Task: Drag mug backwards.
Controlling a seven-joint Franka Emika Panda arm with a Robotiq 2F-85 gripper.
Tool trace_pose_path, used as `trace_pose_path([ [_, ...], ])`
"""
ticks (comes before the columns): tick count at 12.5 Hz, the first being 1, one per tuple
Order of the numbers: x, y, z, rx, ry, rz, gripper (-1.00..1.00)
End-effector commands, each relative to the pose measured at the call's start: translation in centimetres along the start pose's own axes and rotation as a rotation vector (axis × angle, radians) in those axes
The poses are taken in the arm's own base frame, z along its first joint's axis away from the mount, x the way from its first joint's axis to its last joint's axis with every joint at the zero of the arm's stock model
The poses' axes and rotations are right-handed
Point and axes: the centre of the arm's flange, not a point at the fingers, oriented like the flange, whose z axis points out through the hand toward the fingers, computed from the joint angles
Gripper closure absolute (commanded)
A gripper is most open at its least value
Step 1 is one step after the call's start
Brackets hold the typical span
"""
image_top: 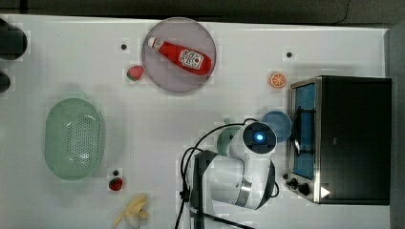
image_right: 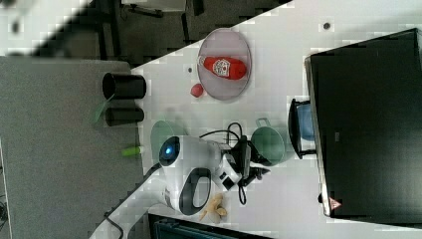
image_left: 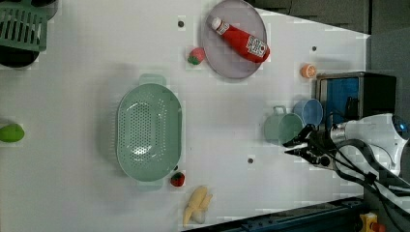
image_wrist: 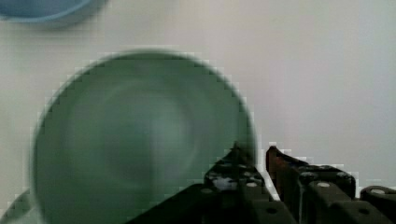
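The dark teal-green mug (image_left: 282, 128) stands upright on the white table, handle (image_left: 278, 109) toward the plate, and touches or nearly touches the light-blue cup (image_left: 309, 111). In the top view the mug (image_top: 225, 139) is partly hidden under my arm. My gripper (image_wrist: 256, 156) sits at the mug's rim (image_wrist: 252, 135), with one finger (image_wrist: 235, 161) inside the mug and the other finger (image_wrist: 276, 161) outside. The jaws are narrow and shut on the wall. The left view has the gripper (image_left: 296, 143) at the mug's edge nearest the arm, as does the right view for the gripper (image_right: 260, 170) and mug (image_right: 267, 144).
A black oven (image_top: 353, 138) with its blue door stands just beyond the light-blue cup (image_top: 277, 125). A grey plate (image_top: 157, 71) holds a ketchup bottle (image_top: 184, 56). A pale-green basket (image_top: 74, 138), strawberries (image_top: 135, 72), an orange half (image_top: 278, 79) and a banana (image_top: 133, 210) lie around.
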Motion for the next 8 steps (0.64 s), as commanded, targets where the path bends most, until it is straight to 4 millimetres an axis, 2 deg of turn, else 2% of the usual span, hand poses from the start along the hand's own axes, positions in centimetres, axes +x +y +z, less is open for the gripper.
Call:
trace_pose_path([
  [1,0.5,0.5,-0.3,-0.083,-0.004,0.018,0.57],
  [4,0.6,-0.2,-1.4,-0.07,-0.001,0.016,-0.09],
  [5,0.3,-0.7,-2.9,-0.048,0.0,0.009,-0.32],
  [6,-0.2,-1.2,-5.6,-0.03,0.0,-0.003,-0.55],
  [8,-2.0,-2.3,-13.4,0.032,0.005,-0.049,-0.99],
])
